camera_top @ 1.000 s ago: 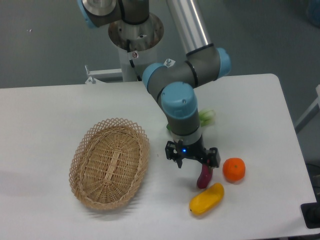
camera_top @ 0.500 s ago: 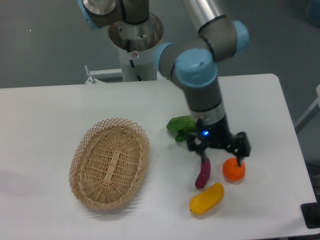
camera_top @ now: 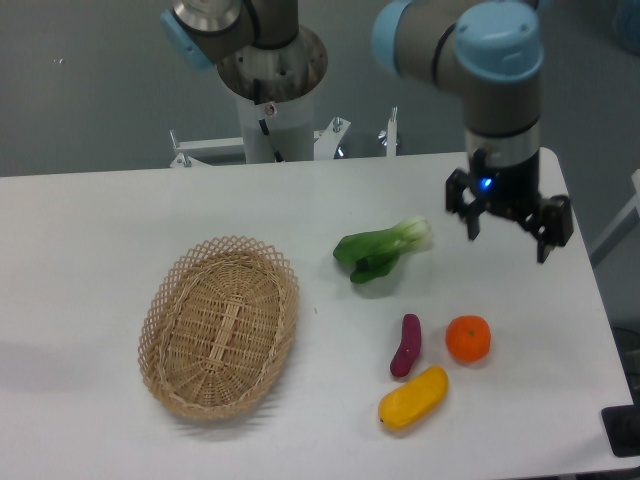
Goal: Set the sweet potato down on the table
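The sweet potato (camera_top: 406,345), a small dark reddish-purple tuber, lies on the white table (camera_top: 100,220) between the orange and the wicker basket, just above the yellow fruit. Nothing holds it. My gripper (camera_top: 508,243) hangs open and empty above the table's right side, well up and to the right of the sweet potato.
An orange (camera_top: 468,338) sits right of the sweet potato. A yellow oblong fruit (camera_top: 413,397) lies below it. A green leafy vegetable (camera_top: 380,250) lies at the table's middle. An oval wicker basket (camera_top: 218,325) stands at the left, empty. The robot base (camera_top: 272,90) stands at the back.
The gripper has moved away from the sweet potato, which still lies on the table. The arm has risen and swung to the upper right, uncovering the green vegetable.
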`<state>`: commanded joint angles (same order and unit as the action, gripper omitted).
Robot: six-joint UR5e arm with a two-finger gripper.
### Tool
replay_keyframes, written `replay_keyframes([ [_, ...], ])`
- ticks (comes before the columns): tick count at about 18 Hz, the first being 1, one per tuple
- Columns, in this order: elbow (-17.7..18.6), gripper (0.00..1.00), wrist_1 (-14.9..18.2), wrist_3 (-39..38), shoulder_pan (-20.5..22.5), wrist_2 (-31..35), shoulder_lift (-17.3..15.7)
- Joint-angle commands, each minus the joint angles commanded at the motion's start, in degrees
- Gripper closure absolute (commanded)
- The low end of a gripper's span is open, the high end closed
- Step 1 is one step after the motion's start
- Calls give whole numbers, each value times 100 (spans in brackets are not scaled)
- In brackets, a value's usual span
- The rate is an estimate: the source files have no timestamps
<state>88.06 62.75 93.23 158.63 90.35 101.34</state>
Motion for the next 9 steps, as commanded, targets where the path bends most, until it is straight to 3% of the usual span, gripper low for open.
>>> replay_keyframes([
  [4, 18, 0, 220, 818, 246, -9, -140],
  [9, 53, 0, 221, 908, 352, -140, -193],
])
